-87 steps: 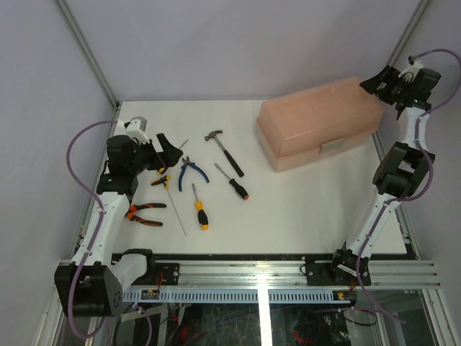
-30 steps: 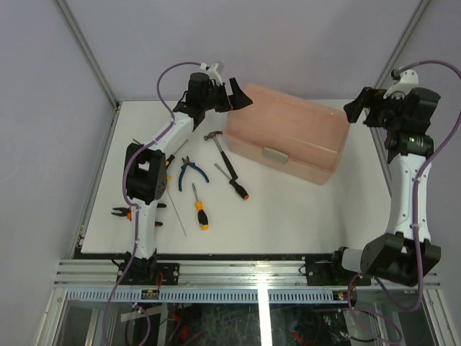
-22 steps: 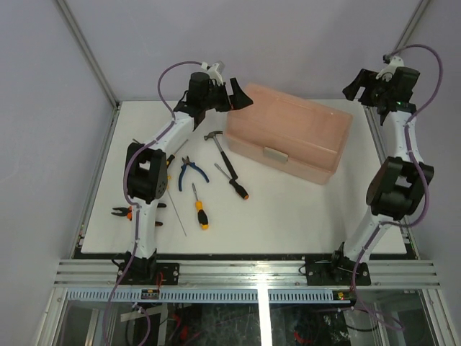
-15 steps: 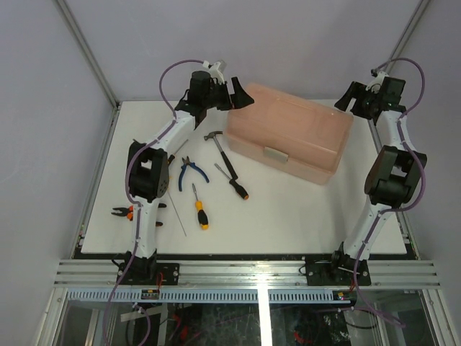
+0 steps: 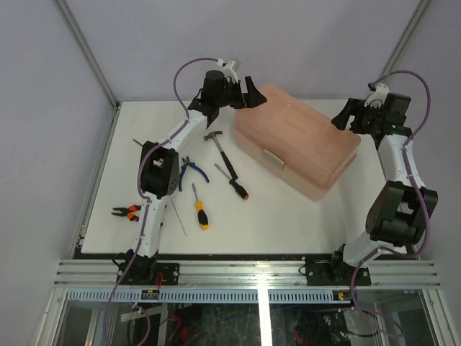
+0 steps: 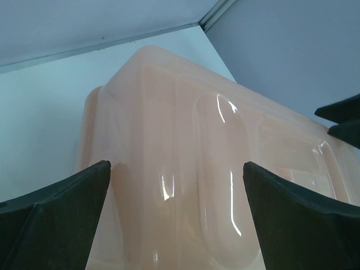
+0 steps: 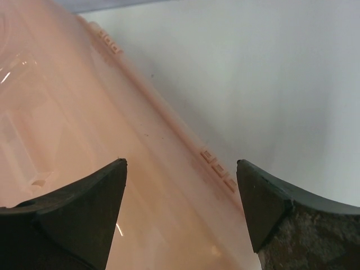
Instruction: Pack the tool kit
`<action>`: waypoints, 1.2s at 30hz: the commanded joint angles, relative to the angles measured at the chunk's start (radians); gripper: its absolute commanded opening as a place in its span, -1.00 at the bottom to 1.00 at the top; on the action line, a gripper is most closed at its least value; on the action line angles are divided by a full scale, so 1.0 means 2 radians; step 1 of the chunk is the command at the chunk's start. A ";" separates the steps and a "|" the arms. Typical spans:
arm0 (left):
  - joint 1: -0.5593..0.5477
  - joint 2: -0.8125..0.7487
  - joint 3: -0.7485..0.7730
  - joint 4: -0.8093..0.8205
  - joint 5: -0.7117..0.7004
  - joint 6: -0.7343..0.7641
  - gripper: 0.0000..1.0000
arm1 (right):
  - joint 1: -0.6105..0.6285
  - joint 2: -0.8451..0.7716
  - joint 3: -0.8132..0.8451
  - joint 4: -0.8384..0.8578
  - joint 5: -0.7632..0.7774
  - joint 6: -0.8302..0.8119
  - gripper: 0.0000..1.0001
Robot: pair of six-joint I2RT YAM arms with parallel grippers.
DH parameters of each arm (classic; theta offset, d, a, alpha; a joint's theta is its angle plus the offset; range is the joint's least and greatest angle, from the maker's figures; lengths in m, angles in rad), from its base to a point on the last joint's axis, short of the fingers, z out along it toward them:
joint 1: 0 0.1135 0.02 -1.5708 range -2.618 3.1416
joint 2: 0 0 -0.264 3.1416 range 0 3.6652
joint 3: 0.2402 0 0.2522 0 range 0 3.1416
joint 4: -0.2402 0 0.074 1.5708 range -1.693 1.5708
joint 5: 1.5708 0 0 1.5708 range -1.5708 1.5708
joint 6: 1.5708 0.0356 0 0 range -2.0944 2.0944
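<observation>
Top external view: your left gripper [image 5: 249,94] and right gripper [image 5: 343,117], jaws apart, flank the shut salmon-pink translucent plastic toolbox [image 5: 295,148], seemingly positioning it. Next, you probably release its grey latch [image 5: 272,160].

White tabletop [image 5: 302,223], evenly lit. Pale lilac wall panels [image 5: 216,36] enclose the left, far and right sides, joined by metal corner posts [image 5: 88,54]. An aluminium rail [image 5: 216,277] spans the near edge.

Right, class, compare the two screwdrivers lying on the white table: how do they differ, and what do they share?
The yellow screwdriver has a yellow-and-black handle; the black screwdriver has a black handle with an orange end. The yellow one lies almost front to back; the black one slants, and sits nearer the toolbox. Both lie flat on the table, handles toward the near edge.
</observation>
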 commanded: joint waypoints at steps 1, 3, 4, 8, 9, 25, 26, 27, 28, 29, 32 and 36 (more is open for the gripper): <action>-0.028 0.009 0.016 0.020 0.014 -0.003 1.00 | 0.015 -0.049 -0.083 -0.052 -0.018 -0.034 0.71; -0.032 0.010 0.016 0.023 0.014 -0.006 1.00 | 0.017 -0.079 -0.111 -0.057 -0.020 -0.032 0.70; -0.035 0.008 0.016 0.023 0.013 -0.006 1.00 | 0.018 -0.091 -0.122 -0.060 -0.023 -0.030 0.69; -0.044 0.010 0.018 0.026 0.012 -0.003 1.00 | 0.025 -0.138 -0.159 -0.073 -0.032 -0.025 0.67; -0.046 0.012 0.020 0.027 0.012 -0.003 1.00 | 0.028 -0.148 -0.165 -0.078 -0.032 -0.025 0.67; -0.084 0.020 0.036 0.038 -0.009 -0.004 1.00 | 0.037 -0.264 -0.193 -0.146 -0.021 -0.012 0.65; -0.083 0.017 0.037 0.037 -0.017 -0.002 1.00 | 0.037 -0.271 -0.188 -0.147 -0.014 -0.011 0.65; -0.082 0.010 0.037 0.036 -0.025 0.002 1.00 | 0.038 -0.278 -0.180 -0.146 -0.006 -0.008 0.66; -0.078 0.003 0.037 0.037 -0.033 0.001 1.00 | 0.037 -0.284 -0.169 -0.146 0.000 -0.005 0.66; -0.073 -0.007 0.036 0.040 -0.037 -0.002 1.00 | 0.037 -0.289 -0.155 -0.148 0.004 -0.002 0.66; -0.051 -0.035 0.038 0.044 -0.045 -0.014 1.00 | 0.037 -0.290 -0.096 -0.161 0.011 0.002 0.66; -0.007 -0.093 0.013 0.055 -0.063 -0.041 1.00 | 0.052 -0.276 -0.026 -0.180 0.025 0.000 0.64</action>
